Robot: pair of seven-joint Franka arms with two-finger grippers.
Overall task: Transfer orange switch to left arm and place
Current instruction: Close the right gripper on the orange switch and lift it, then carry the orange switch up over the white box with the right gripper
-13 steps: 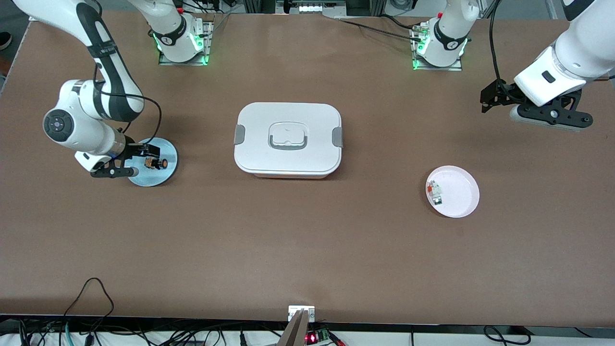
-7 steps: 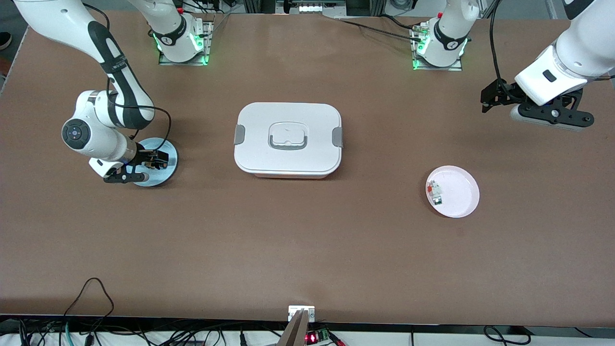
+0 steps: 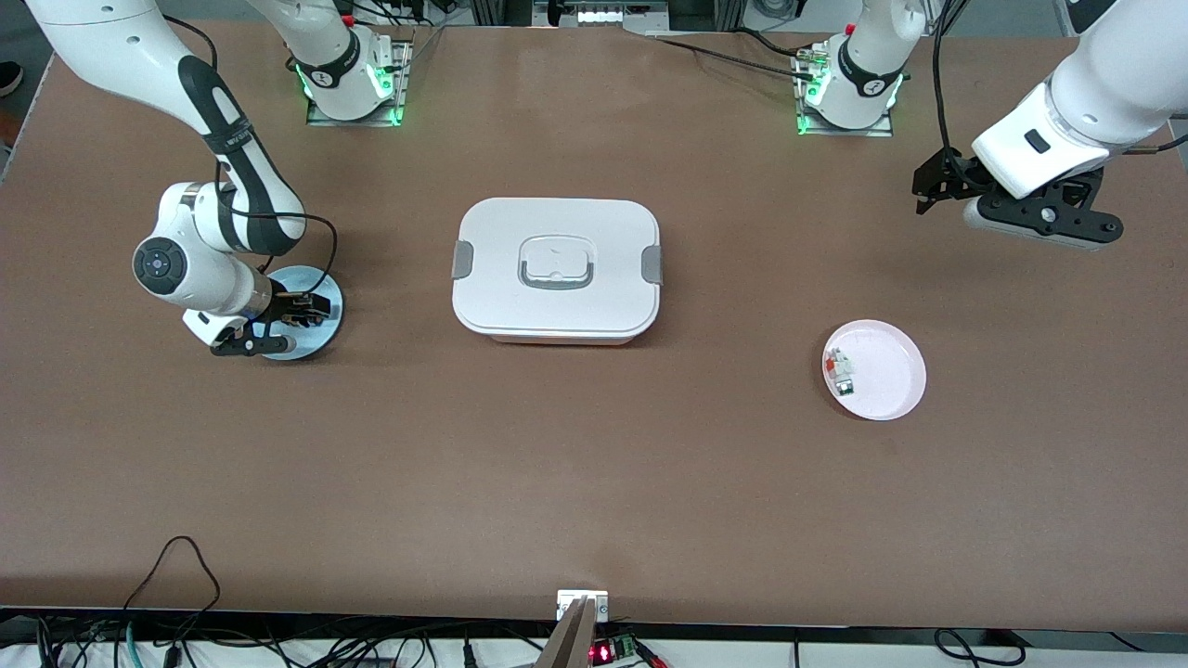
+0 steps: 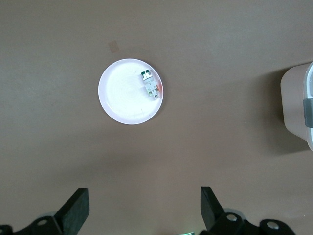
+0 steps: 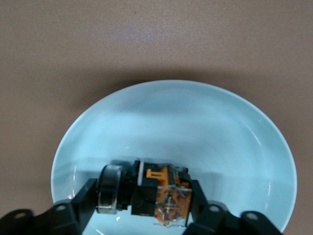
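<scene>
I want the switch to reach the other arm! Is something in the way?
Yes. The box sits mid-table, between the blue plate, where the right end effector is closing on the switch, and the left end effector, which waits open toward its own end, above the pink plate.

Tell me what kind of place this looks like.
Probably a robotics lab workbench: two white arms bolted to a brown table, cables along its edge, and a white box and small plates laid out as test props.
</scene>
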